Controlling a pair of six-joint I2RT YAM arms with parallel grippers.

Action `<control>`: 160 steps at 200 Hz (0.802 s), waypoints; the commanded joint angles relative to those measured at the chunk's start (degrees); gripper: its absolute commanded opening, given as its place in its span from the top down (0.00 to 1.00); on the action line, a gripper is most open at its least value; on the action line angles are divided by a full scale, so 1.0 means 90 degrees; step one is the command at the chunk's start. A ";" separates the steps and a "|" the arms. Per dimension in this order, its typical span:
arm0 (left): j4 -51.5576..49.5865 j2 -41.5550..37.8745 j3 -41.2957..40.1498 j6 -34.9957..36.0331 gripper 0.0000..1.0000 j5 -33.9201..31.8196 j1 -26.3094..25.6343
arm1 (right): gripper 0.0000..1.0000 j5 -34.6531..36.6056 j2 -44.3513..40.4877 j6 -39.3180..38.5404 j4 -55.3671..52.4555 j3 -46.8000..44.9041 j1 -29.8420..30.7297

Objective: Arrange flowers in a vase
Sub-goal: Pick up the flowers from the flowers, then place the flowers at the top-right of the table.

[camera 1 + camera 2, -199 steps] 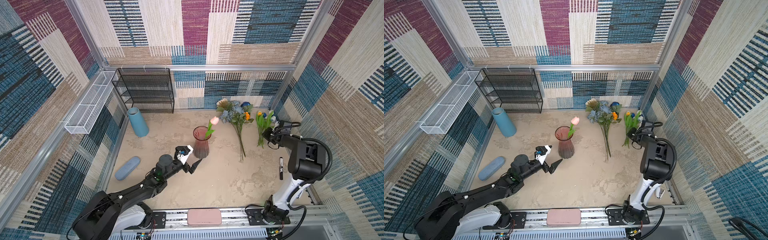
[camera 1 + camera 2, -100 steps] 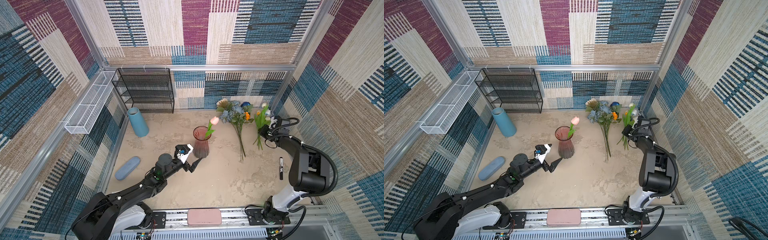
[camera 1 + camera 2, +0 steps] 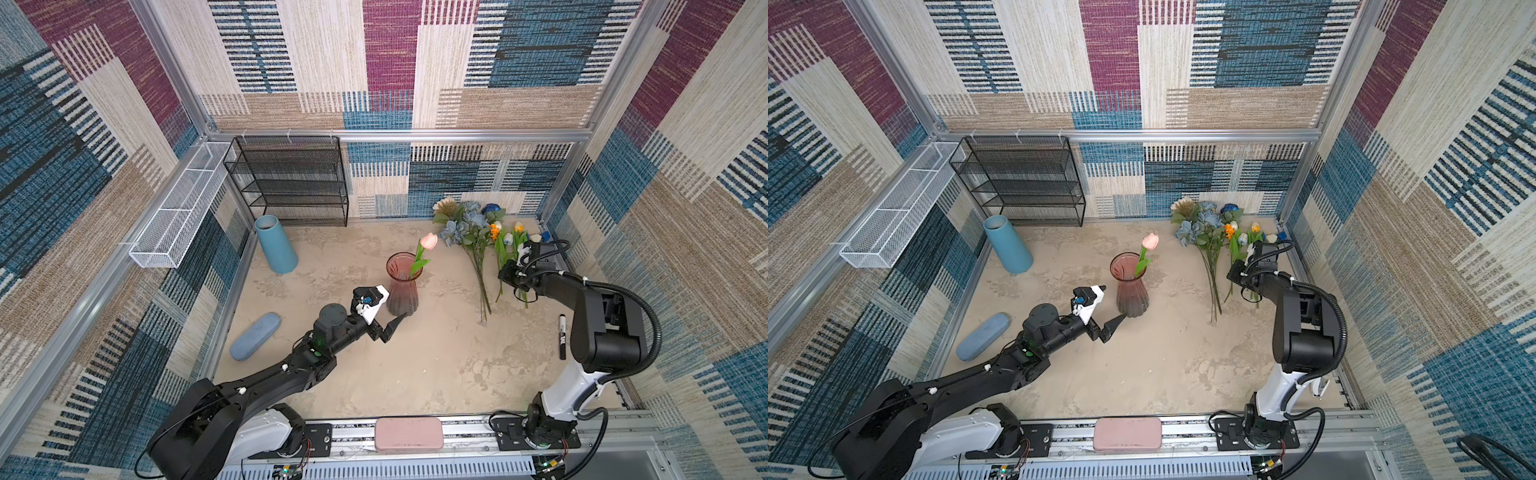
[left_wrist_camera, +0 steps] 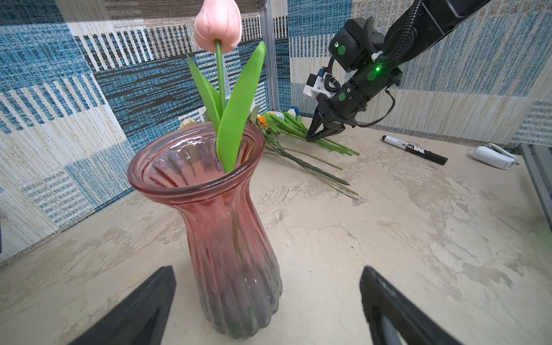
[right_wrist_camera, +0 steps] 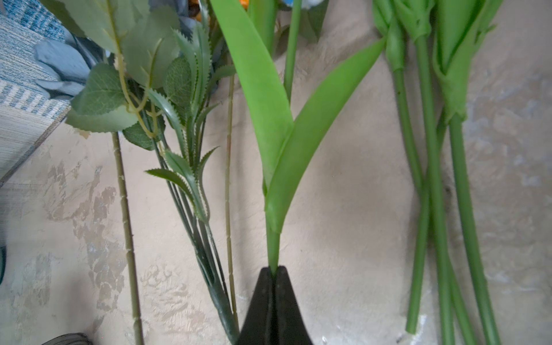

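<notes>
**Beige tabletop, patchwork-walled cell: one stem in the vase, another gripped**

1. Left gripper: jaws spread wide, as a second ago. They face the upper part of item 2 without touching it.
2. Ribbed pink glass vase: upright, directly ahead of the left gripper. It holds a pink tulip that leans on the rim.
3. Loose bunch of artificial flowers in pale blue, cream and orange: flat on the table, just beside the right gripper on its vase side.
4. Right gripper: jaws pressed together on a green tulip stem just below its two leaves. The bloom is outside the wrist view, so its colour is not established.
   - Change: a second ago this gripper stood over the tulip pile, and half a second ago it reached toward the back wall. It now sits drawn back toward the vase side.
   - The held stem lies apart from the other tulip stems.
5. Black marker pen: on the table nearer the robot's base than the right gripper, untouched.

Assessment: the pick appears made. The lift and the carry to the vase remain, and most flowers are still unplaced.
</notes>
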 commanded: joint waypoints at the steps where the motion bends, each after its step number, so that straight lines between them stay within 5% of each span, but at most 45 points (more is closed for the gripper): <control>1: 0.0049 0.0019 0.0076 0.0292 0.01 -0.0049 0.0009 | 0.97 0.0123 -0.0425 0.0033 0.0119 0.0047 0.0004; 52: 0.0667 -0.0010 -0.0101 0.0239 0.01 -0.0478 0.0004 | 0.97 -0.0262 -0.2312 0.0144 0.0650 -0.0039 0.0059; 111: 0.1080 0.0047 -0.0177 0.0180 0.01 -0.0725 0.0014 | 0.96 -0.2914 -0.4083 -0.0149 0.3618 -0.1014 0.0541; 141: 0.1036 0.0033 -0.0151 0.0174 0.01 -0.0729 0.0014 | 1.00 -0.2971 -0.4509 -0.0484 0.3989 -0.1271 0.0891; 160: 0.1015 0.0021 -0.0148 0.0155 0.01 -0.0714 0.0014 | 1.00 -0.1686 -0.4593 -0.0422 0.3568 -0.1320 0.0902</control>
